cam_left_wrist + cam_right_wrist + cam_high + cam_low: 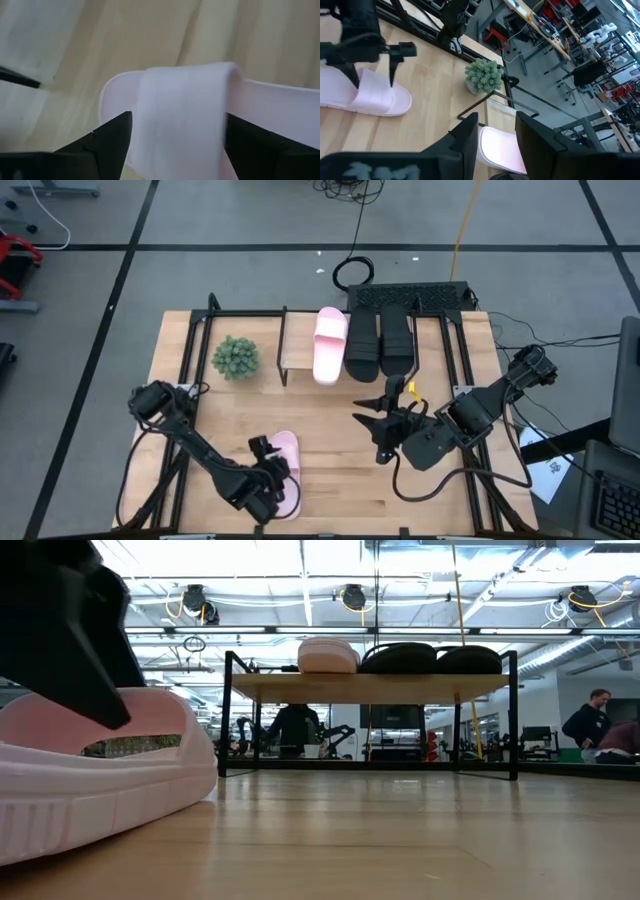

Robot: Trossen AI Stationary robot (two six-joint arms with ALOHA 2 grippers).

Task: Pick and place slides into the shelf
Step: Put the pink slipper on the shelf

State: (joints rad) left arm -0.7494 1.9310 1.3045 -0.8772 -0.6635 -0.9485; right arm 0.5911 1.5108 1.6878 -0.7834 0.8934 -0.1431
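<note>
Three slides already sit side by side on the shelf (300, 340) at about twelve o'clock on the table: a pink one (330, 344) and the black pair (380, 343) just to its right, all pointing the same way. The bare board to the pink one's left looks like the gap kept for its mate.

That mate, the last pink slide (285, 470), lies flat on the table near the front edge, around seven o'clock. The left gripper (268, 480) is down over it. In the left wrist view its fingers (107, 137) stand wide apart with the strap between them, one on each side. They do not look closed on it yet, so I'd say the slide is straddled, not held. Taking it across the strap makes sense: it is the one raised part a two-finger grip can span.

The left arm runs from its base at nine o'clock low across the table, wrist bent down.

The right gripper (378, 427) hangs just right of centre, in front of the shelf, at roughly six o'clock from the black pair. Its fingers are parted and carry nothing. The arm reaches in from three o'clock, seemingly waiting.

A small plant (235, 357) stands off the shelf's left end, clear of both arms.
</note>
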